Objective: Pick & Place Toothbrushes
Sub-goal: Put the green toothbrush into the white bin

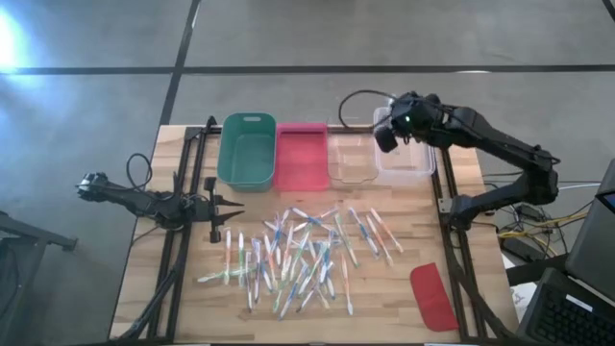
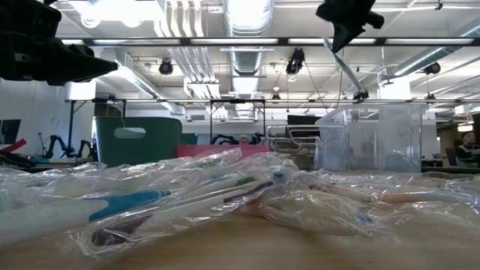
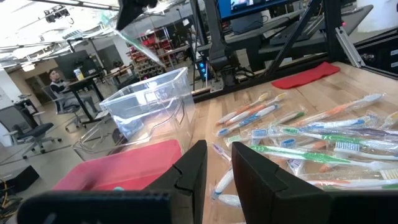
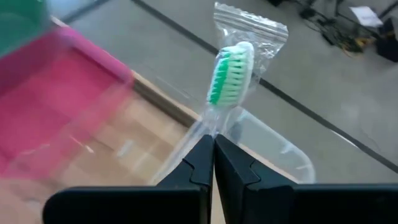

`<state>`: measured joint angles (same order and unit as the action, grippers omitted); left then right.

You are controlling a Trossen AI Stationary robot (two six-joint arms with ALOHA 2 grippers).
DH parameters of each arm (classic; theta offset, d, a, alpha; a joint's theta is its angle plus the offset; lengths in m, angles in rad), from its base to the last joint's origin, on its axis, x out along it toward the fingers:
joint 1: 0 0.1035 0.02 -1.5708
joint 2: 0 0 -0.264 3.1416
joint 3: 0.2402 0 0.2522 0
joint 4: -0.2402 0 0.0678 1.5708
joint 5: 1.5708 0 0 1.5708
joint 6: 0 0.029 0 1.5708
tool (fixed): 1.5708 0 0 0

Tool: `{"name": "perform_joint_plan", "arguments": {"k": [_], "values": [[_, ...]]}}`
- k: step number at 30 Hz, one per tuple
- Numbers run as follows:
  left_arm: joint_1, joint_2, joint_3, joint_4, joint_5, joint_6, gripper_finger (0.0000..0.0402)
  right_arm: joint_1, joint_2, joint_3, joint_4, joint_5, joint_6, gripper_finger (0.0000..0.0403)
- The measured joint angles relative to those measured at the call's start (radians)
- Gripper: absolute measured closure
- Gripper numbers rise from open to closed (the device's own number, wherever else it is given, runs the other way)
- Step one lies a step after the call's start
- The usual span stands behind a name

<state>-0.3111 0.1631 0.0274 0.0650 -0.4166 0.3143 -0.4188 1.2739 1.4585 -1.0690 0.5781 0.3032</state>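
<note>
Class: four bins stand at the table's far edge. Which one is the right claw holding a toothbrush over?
The clear bin at the row's right end; the right claw holds its green-bristled toothbrush above it.

Light: ceiling lamps (image 2: 112,9) are glowing bright and washing out overhead in the low view.
Glare: a white patch is flaring on the floor (image 1: 12,38).
Blur: the pink bin (image 4: 56,106) is smearing; nearest plastic wrappers (image 2: 150,202) are lying out of focus.
Shadows: falling soft on the counter (image 1: 384,288).

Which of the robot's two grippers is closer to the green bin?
The left gripper is nearer, well above the table just in front of the green bin. The right gripper holds a toothbrush above the clear bins, farther away.
</note>
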Motion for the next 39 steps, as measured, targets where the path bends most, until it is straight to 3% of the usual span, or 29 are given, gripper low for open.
{"name": "perform_joint_plan", "arguments": {"k": [12, 39], "values": [[0.000, 0.000, 0.000, 0.000, 0.000, 0.000, 0.0321, -0.220, 0.137, 0.011, -0.063, -0.081, -0.072, 0.0395], [0.000, 0.000, 0.000, 0.000, 0.000, 0.000, 0.0321, -0.303, 0.376, 0.004, -0.184, -0.195, -0.129, 0.0395]]}}
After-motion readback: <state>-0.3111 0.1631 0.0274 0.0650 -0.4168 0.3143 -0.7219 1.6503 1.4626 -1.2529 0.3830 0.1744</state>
